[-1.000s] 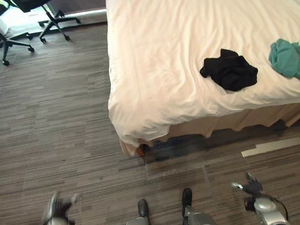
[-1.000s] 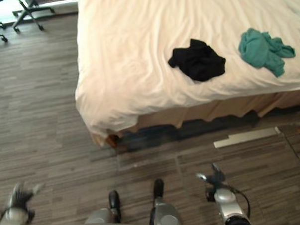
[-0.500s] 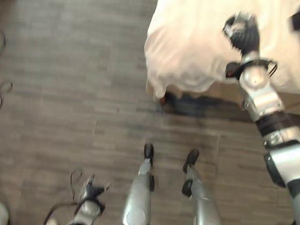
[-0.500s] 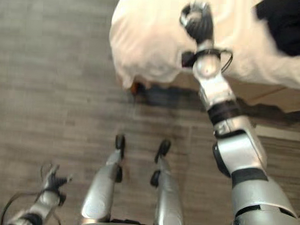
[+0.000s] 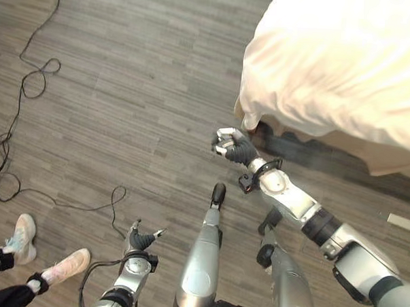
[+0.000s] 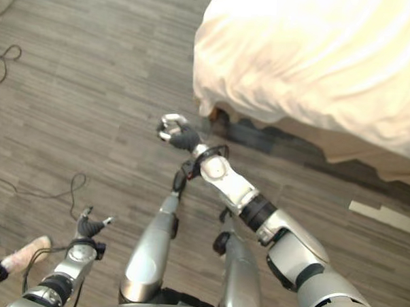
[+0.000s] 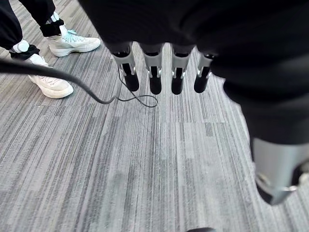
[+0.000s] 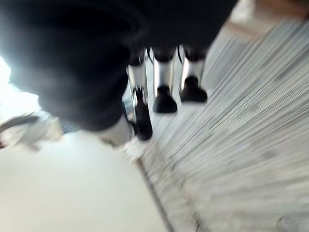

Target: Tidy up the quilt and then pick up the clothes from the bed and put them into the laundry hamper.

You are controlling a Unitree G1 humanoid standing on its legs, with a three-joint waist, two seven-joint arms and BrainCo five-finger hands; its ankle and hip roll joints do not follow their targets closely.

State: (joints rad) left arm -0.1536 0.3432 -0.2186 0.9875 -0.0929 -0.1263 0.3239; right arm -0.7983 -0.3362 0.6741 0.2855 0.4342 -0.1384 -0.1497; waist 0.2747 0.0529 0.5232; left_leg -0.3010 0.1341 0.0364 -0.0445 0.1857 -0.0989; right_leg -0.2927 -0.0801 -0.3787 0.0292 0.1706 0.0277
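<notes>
The white quilt (image 5: 331,64) covers the bed at the upper right, and its corner (image 6: 210,103) hangs down toward the floor. My right hand (image 5: 234,146) hovers over the floor just short of that corner, apart from the cloth, its fingers (image 8: 164,96) curled with nothing in them. Beside it in the right wrist view lies the pale quilt (image 8: 72,193). My left hand (image 5: 141,240) hangs low at my left side over the floor, with its fingers (image 7: 154,77) straight and empty.
A person's legs and light sneakers (image 5: 23,230) stand on the wood-look floor at the lower left, close to my left hand, and the shoes (image 7: 72,43) also appear in the left wrist view. A tan bed skirt (image 6: 368,150) shows under the quilt's edge.
The camera has swung down and left, so the bed sits further up and right. My right hand has dropped from over the quilt to the floor side of the bed corner.
</notes>
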